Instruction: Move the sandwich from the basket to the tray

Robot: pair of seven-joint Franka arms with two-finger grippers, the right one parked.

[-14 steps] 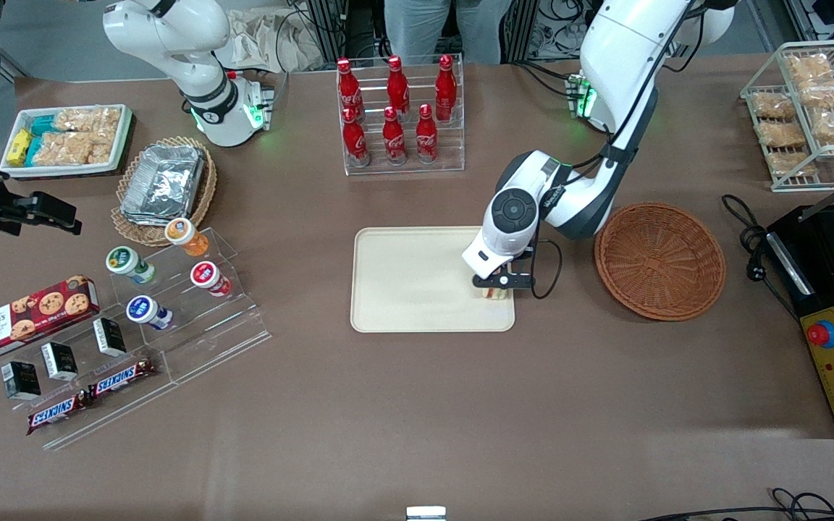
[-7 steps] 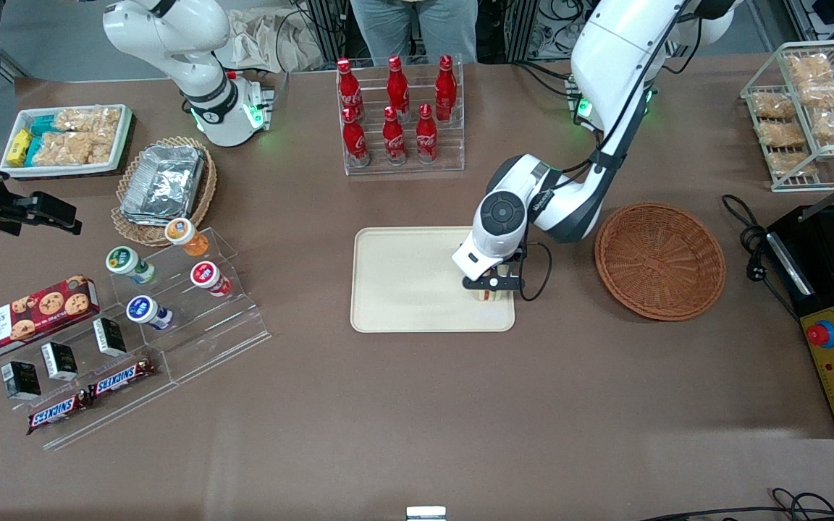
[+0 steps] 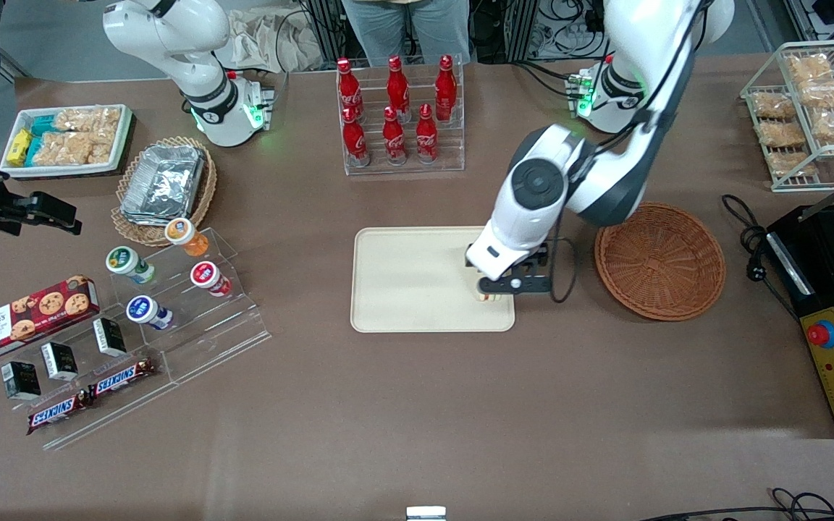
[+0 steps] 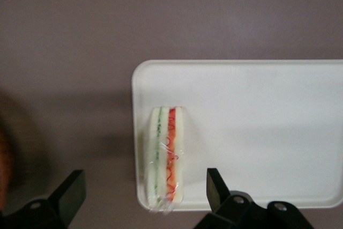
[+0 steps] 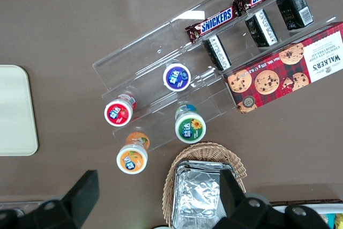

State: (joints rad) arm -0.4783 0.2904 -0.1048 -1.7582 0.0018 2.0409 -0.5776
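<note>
The sandwich (image 4: 165,156) lies wrapped in clear film on the cream tray (image 4: 257,122), at the tray corner nearest the basket; it shows white bread with red, orange and green filling. My left gripper (image 4: 144,178) hangs open above it, one finger to each side, not touching. In the front view the gripper (image 3: 507,284) covers most of the sandwich (image 3: 484,295) on the tray (image 3: 410,282). The dark reddish-brown wicker basket (image 3: 659,260) stands empty beside the tray, toward the working arm's end.
A rack of red bottles (image 3: 397,116) stands farther from the front camera than the tray. An acrylic stand with cups and snack bars (image 3: 149,318), a cookie box (image 3: 26,318) and a tan basket of foil containers (image 3: 163,184) lie toward the parked arm's end. A black appliance (image 3: 833,289) stands beside the basket.
The gripper has let go of the sandwich and risen above the tray. The sandwich stays at the tray corner.
</note>
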